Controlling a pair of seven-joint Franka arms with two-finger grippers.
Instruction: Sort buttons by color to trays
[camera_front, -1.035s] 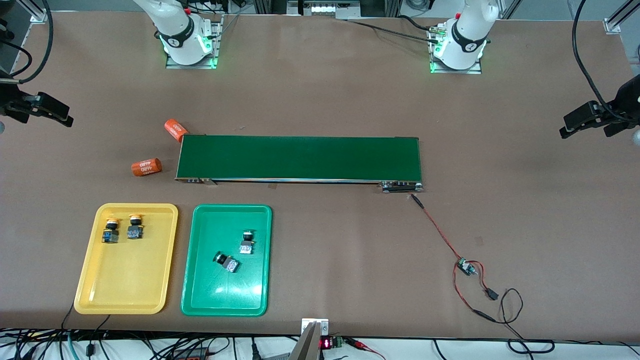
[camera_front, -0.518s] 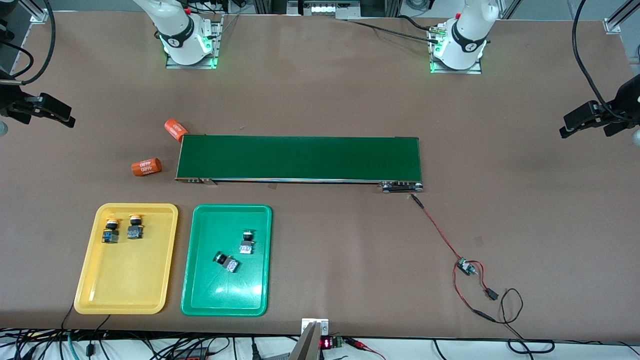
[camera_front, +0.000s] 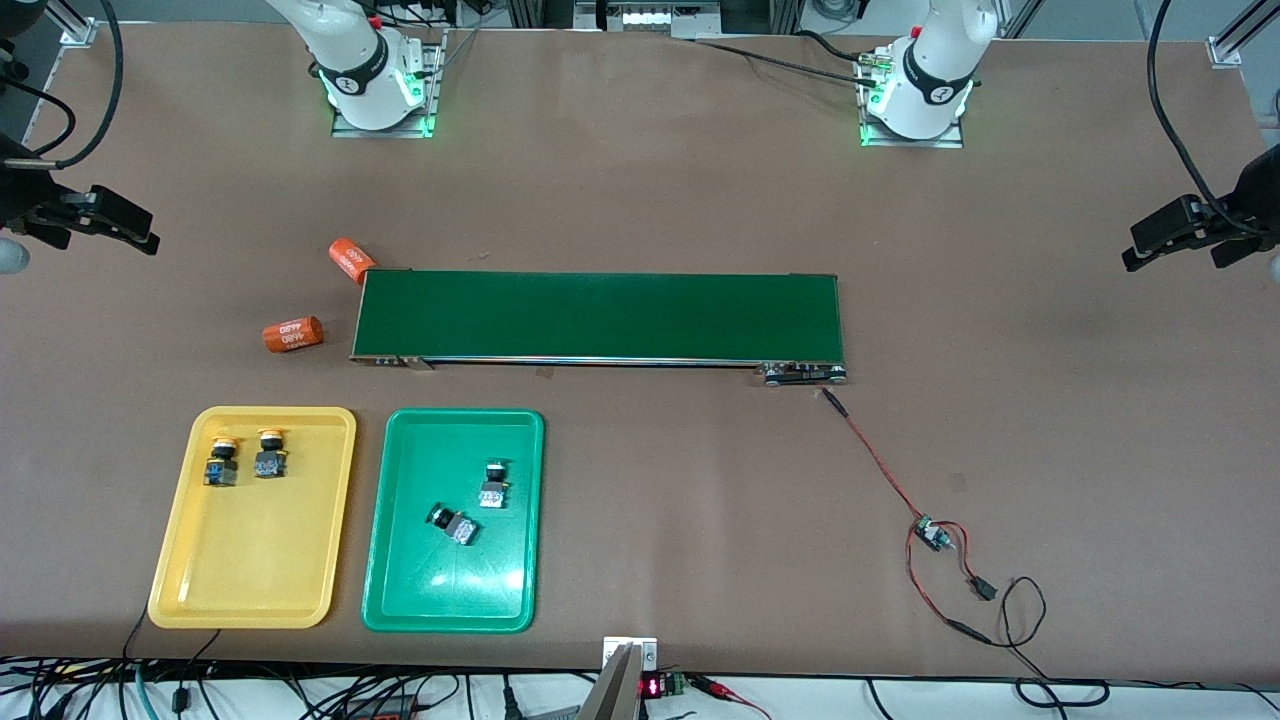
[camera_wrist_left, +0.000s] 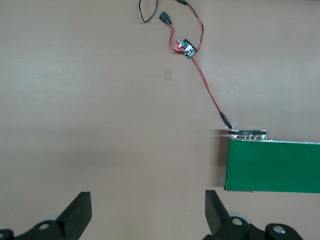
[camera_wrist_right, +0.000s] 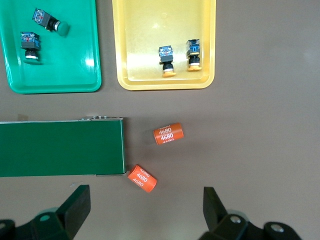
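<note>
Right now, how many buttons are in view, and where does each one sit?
4. Two yellow-capped buttons sit side by side in the yellow tray; two green-capped buttons lie in the green tray. None shows on the conveyor belt or bare table.

A broad brown matte table (camera_front: 640, 190) is carrying everything in view. A long dark green conveyor belt (camera_front: 597, 316) is lying across its middle. Two orange cylinders printed "4680" are resting on the bare surface at the belt's end toward the right arm: one (camera_front: 351, 259) is touching the belt's corner, the other (camera_front: 293, 334) is lying near it, closer to the front camera. Nearer still, a shallow yellow plastic tray (camera_front: 250, 590) and a matching green plastic tray (camera_front: 447, 600) are sitting side by side, just apart. Toward the left arm's end, a thin red and black wire (camera_front: 872, 455) is trailing from the belt to a small circuit board (camera_front: 934, 535).
</note>
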